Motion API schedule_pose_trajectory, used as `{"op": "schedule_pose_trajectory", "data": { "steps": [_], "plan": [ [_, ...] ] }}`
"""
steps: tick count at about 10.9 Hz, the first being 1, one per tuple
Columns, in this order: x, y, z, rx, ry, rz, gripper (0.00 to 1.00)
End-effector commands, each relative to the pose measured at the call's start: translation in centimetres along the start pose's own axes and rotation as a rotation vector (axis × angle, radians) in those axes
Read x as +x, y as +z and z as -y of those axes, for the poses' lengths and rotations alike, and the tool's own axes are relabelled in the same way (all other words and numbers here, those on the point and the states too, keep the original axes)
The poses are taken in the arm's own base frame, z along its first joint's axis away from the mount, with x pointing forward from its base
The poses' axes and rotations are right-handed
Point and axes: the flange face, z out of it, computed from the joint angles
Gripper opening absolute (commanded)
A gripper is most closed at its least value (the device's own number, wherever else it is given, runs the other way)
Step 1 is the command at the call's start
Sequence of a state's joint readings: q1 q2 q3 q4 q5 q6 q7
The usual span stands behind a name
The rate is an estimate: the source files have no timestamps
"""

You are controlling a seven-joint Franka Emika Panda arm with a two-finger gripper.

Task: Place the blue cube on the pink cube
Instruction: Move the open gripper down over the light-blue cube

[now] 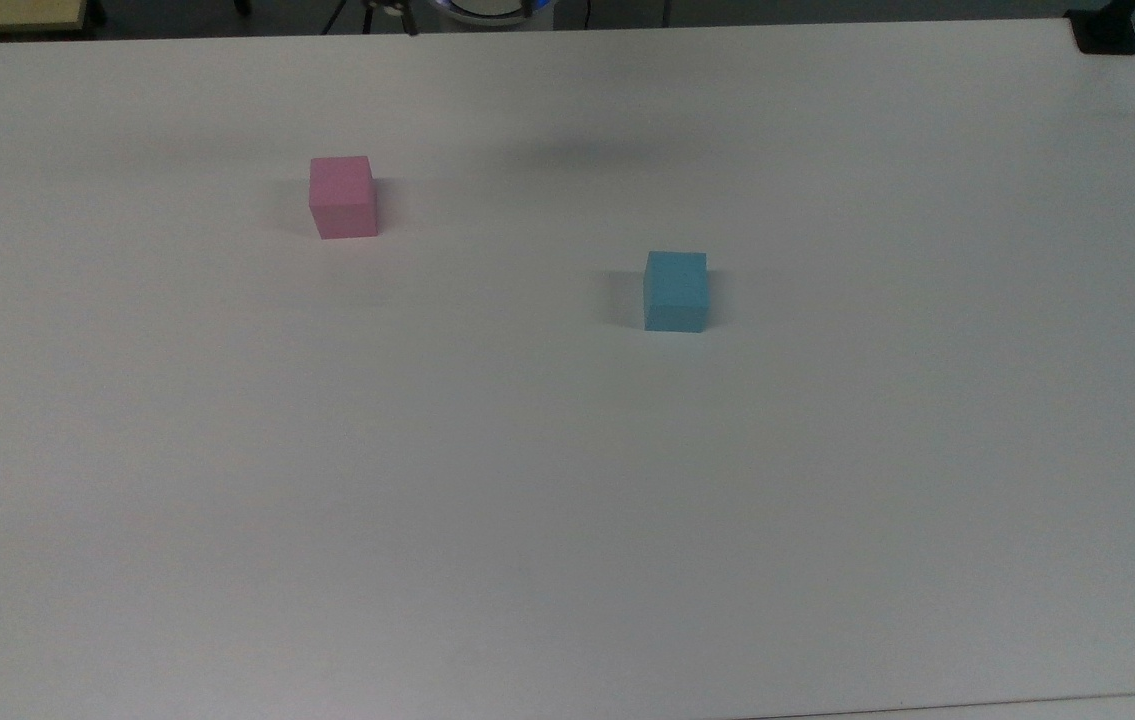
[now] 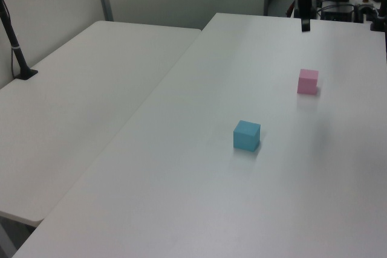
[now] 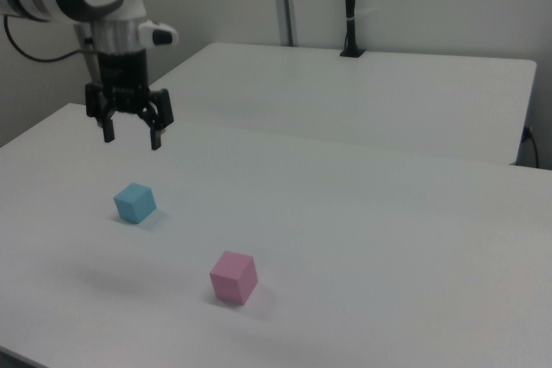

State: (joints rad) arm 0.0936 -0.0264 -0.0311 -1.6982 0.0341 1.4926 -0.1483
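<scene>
Jaws: spread, empty, raised above worktop (image 3: 362, 230).
Blue cube (image 3: 135, 203): on worktop, below jaws, apart.
Pink cube (image 3: 234, 277): well apart from both.

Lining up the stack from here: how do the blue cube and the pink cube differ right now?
Colour: the blue cube is light cyan, the pink cube pastel pink.
Place: in the top view the blue cube sits right of and below the pink cube, well apart from it.
Nearness to the arm: in the right view the open gripper hangs in the air above and near the blue cube; the pink cube lies further off.
Shared: same size, plain matte faces, both flat on the white table.
</scene>
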Motion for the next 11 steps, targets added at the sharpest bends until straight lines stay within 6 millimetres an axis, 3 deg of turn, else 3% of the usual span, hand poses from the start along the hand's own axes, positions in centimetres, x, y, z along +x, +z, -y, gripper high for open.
{"op": "schedule_pose_trajectory", "data": {
  "steps": [1,4,6,8,11],
  "plan": [
    [3.5,6.1,4.1,0.103,-0.012,-0.027,0.97],
    [9.1,13.2,11.0,0.080,0.160,-0.060,1.00],
    [10.9,16.5,13.7,0.061,0.172,-0.095,1.00],
    [12.3,18.9,15.0,0.000,0.216,-0.140,1.00],
    [13.9,21.0,15.5,-0.065,0.276,-0.212,1.00]
  ]
}}
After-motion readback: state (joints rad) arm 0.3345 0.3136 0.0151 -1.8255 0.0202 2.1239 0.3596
